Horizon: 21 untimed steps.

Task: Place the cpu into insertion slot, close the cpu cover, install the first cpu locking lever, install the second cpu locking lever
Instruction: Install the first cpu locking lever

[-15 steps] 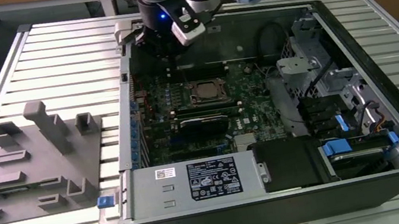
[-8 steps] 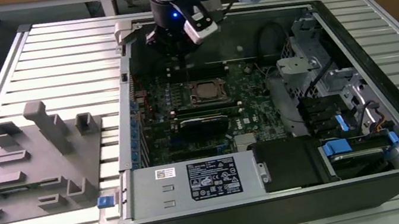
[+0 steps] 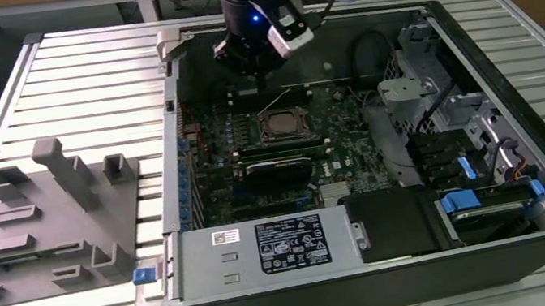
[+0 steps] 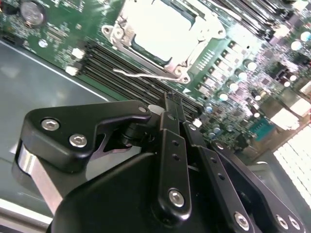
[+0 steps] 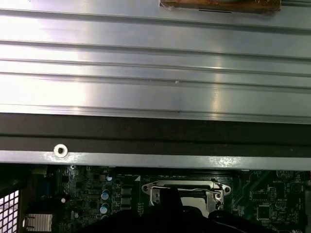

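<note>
Inside an open computer case [image 3: 382, 288] on the table [image 3: 74, 77], we are seeing the jaws hanging pinched shut and empty near the socket [image 3: 261, 130], chip [image 4: 158, 24] sitting inside.

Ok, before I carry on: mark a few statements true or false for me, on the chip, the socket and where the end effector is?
1. The end effector hangs inside the open case, close beside the socket. True.
2. The socket is empty. False: the chip sits in it.
3. A grey fixture lies on the table, at the exterior view's left of the case. True.
4. The metal frame stands upright, swung open. False: it lies flat around the chip.
</note>
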Motion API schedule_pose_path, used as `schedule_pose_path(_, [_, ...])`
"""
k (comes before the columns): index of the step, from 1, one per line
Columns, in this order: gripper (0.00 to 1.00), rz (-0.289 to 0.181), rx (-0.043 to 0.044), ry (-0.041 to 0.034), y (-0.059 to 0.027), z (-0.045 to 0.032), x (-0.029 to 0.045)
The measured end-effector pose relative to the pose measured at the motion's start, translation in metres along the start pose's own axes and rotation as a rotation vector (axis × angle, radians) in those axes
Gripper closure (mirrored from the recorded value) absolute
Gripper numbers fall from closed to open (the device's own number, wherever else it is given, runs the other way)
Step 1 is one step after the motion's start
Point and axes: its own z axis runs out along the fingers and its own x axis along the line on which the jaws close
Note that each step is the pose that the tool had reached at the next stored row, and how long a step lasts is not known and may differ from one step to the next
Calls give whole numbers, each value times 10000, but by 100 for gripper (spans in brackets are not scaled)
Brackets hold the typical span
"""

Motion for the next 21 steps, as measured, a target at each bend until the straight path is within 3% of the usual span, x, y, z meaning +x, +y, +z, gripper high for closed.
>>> schedule_pose_path(7, [89,0,-31,-3,-1,3,-37])
schedule_pose_path(12, [89,26,-410,-10,-21,1,-36])
schedule_pose_path(18, [89,61,-949,-22,-80,-2,-35])
schedule_pose_path(19, [89,64,-1014,-24,-85,-2,-35])
schedule_pose_path(21, [89,67,-1031,-25,-85,-2,-35])
